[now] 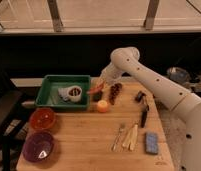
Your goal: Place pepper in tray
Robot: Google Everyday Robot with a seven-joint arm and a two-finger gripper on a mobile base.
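- The purple bowl [39, 146] and orange bowl [43, 119] sit at the near left and play no part in the task.
- The orange ball [102, 105] lies on the board just right of the tray's near corner.
- The pepper [95, 90] is off the board, crossing the tray's right rim and not yet inside.
- The gripper [98, 86] is right at that rim and looks clamped on the pepper, with the arm reaching in from the right.
- The tray [64, 77], at the far left, holds only a white cup [71, 93].
- The pick-up seems done. What remains is a short carry left over the tray floor, then the release.
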